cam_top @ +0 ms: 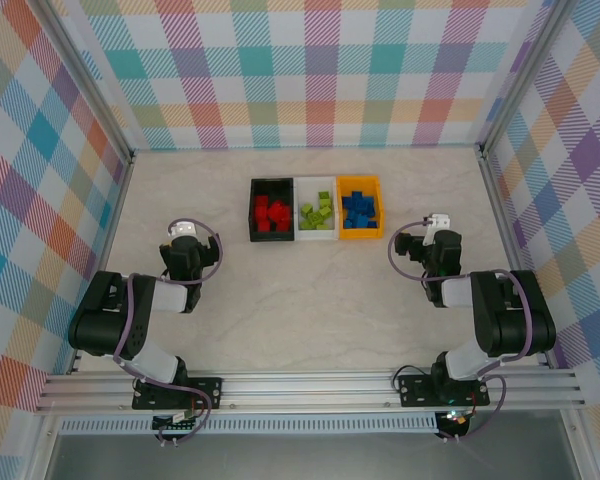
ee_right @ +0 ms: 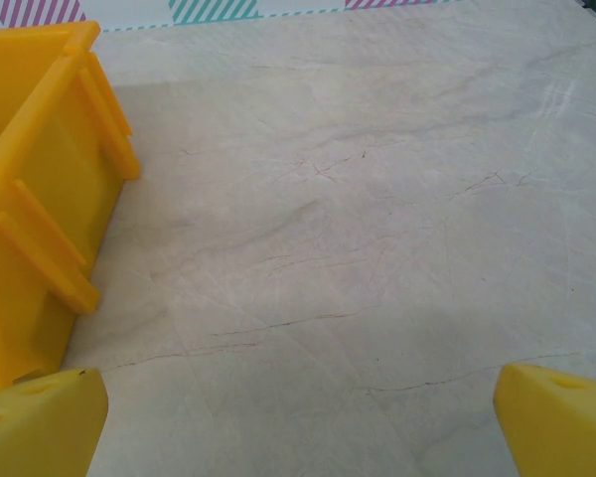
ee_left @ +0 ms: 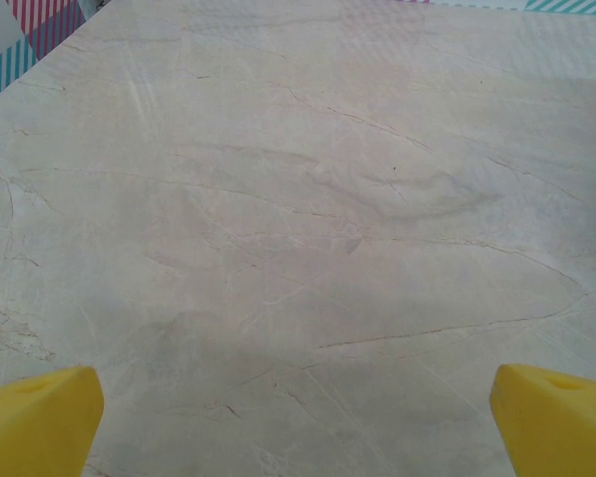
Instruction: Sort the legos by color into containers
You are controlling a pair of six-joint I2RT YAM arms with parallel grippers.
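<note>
The orange container [ee_right: 35,189] is cut off at the edge; the left claw [ee_left: 298,427] and right claw [ee_right: 298,427] are held wide, empty, over the table [ee_left: 298,199].

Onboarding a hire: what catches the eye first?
Three joined plastic bins at far centre of the table: red studded bricks in the black bin, lime green bricks in the white bin, blue bricks in the orange bin. The yellow-fingered left gripper and right gripper flank them, open and empty.
</note>
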